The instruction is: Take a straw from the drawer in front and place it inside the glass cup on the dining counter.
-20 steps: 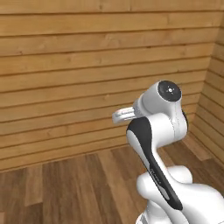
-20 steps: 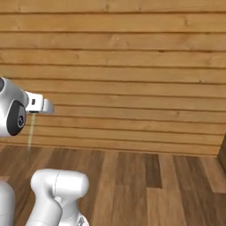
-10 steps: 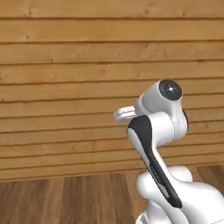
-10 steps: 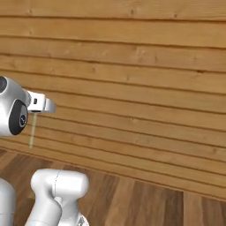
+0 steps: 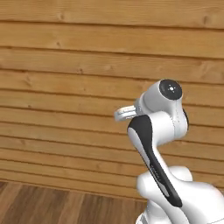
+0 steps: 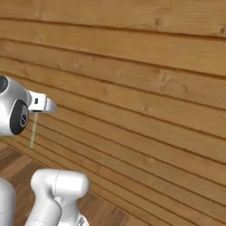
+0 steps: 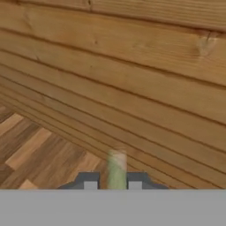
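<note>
My gripper [image 7: 112,183] is shut on the straw [image 7: 117,167], a thin pale greenish stick that rises between the two dark fingertips [image 7: 90,182] in the hand view. From the right base the straw [image 6: 32,131] hangs below the gripper [image 6: 36,113], which is held high in front of a wooden plank wall. The white hand [image 5: 126,113] pokes out left of the arm's upper joint in the left base view. The drawer, the glass cup and the dining counter are out of view.
A wall of horizontal brown planks [image 5: 78,65] spans the base views close ahead. Wooden floor [image 5: 52,205] runs along its foot, also seen as floor [image 7: 39,150] at the lower left of the hand view.
The whole picture has shifted: the base has turned, the wall corner has left the views and the plank wall stands closer. The arm keeps its pose with the straw held.
</note>
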Robot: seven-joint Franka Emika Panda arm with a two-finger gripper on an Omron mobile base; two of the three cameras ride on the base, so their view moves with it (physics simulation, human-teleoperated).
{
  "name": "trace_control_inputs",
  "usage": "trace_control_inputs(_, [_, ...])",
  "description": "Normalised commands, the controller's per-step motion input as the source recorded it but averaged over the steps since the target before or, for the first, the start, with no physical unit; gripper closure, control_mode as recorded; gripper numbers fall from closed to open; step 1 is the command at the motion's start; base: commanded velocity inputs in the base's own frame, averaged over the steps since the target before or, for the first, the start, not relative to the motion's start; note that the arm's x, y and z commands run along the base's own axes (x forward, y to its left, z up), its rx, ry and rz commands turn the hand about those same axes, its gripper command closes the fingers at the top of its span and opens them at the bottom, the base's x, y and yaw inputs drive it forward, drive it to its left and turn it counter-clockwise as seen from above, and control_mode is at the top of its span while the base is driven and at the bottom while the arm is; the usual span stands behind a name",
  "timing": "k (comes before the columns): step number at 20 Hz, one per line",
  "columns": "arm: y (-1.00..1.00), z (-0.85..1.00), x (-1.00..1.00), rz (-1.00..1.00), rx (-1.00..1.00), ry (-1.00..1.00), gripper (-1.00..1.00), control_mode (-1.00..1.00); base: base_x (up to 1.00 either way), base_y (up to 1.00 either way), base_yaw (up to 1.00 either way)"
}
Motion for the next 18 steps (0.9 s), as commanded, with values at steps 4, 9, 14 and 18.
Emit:
trace_control_inputs(4, [0.00, 0.00, 0.00, 0.00, 0.00, 0.00, 1.00, 1.00, 1.00, 0.00, 0.51])
trace_control_inputs(9, [0.00, 0.00, 0.00, 0.00, 0.00, 0.00, 1.00, 1.00, 1.00, 0.00, 0.56])
trace_control_inputs(14, [0.00, 0.00, 0.00, 0.00, 0.00, 0.00, 1.00, 1.00, 1.00, 0.00, 0.57])
trace_control_inputs(18, [0.00, 0.00, 0.00, 0.00, 0.00, 0.00, 1.00, 1.00, 1.00, 0.00, 0.58])
